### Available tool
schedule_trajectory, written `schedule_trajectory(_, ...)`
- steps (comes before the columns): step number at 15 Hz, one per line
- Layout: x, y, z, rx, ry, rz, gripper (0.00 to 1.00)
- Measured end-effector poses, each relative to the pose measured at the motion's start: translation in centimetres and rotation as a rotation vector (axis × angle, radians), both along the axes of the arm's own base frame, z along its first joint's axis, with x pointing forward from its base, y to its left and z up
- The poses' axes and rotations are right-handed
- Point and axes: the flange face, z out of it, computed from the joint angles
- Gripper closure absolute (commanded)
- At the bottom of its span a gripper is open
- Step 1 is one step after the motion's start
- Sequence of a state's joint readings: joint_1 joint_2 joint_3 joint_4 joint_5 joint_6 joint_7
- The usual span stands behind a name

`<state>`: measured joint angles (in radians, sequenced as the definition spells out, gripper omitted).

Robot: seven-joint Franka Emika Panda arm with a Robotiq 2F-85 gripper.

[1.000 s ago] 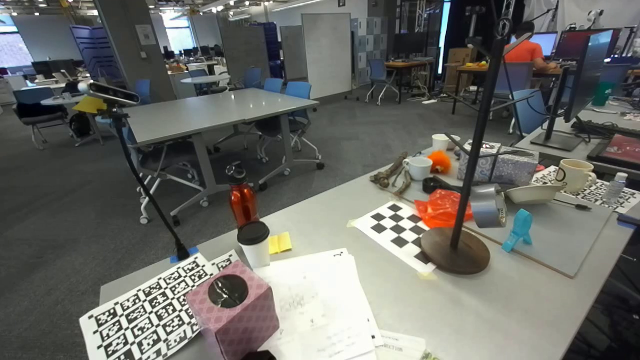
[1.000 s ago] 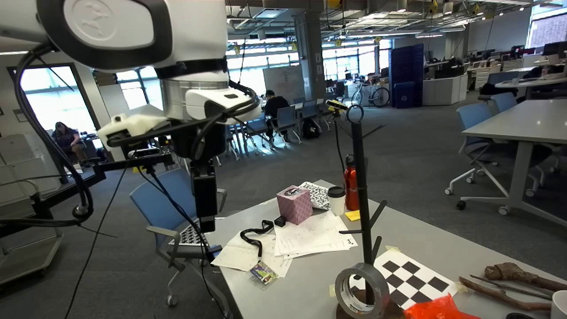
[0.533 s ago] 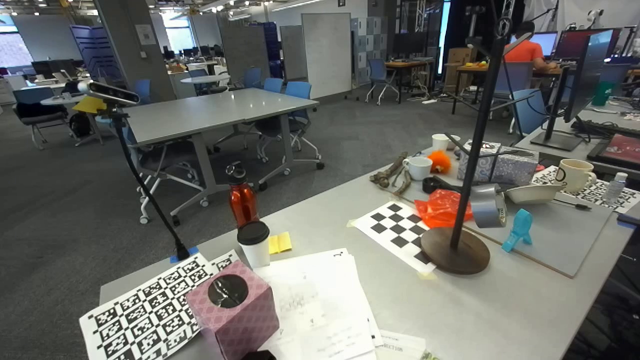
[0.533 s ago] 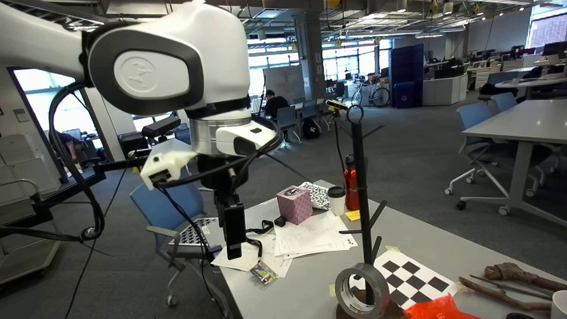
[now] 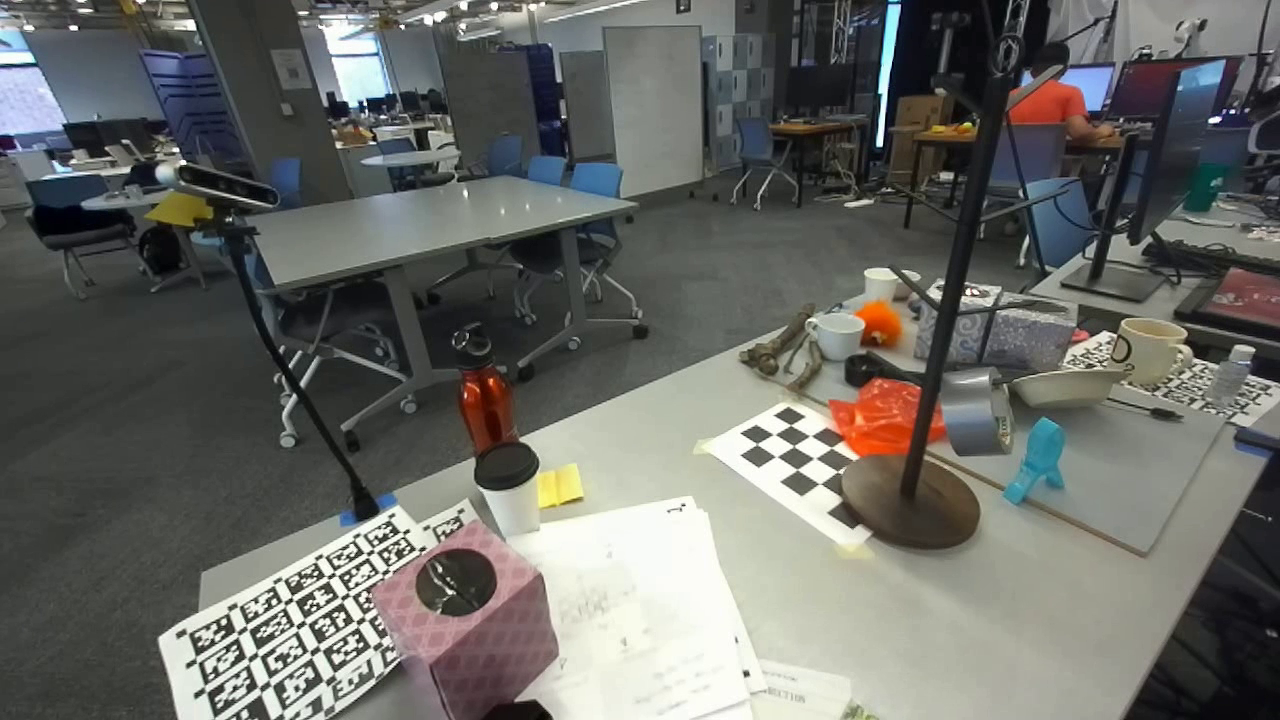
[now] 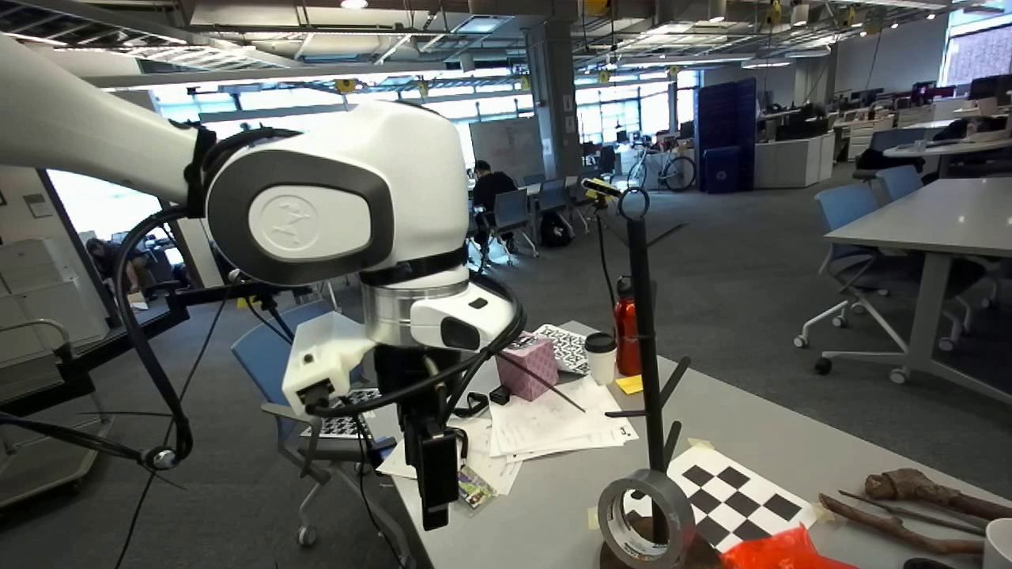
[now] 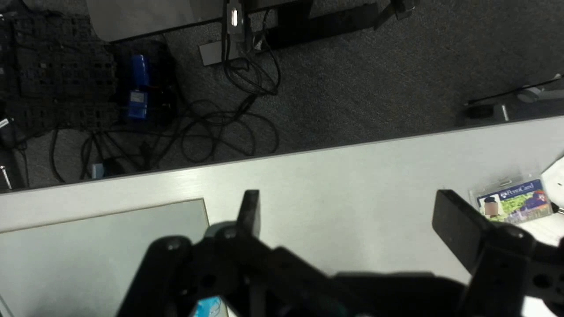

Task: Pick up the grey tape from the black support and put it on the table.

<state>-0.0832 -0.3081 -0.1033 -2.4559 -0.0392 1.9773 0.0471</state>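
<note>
Well apart from the black support (image 6: 648, 356), with the grey tape (image 5: 974, 420) upright beside its pole, the claw (image 7: 347, 207) hangs, jaws spread.

Table (image 5: 1000, 620): both exterior views peer down across it, sharing the black support (image 6: 646, 324)
Robot arm (image 6: 340, 221): close, side-on, in an exterior view
Floor (image 7: 365, 83): beyond the table, wrist view facing down
</note>
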Motion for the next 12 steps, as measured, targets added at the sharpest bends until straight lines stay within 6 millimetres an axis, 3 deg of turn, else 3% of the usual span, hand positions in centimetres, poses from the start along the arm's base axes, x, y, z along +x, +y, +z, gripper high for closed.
schedule_trajectory(3,-0.39,-0.78,-1.01,-0.009,0.014,-0.010,0.00)
schedule_trajectory(12,-0.33,-0.87,-1.33,-0.007,0.018,-0.014,0.00)
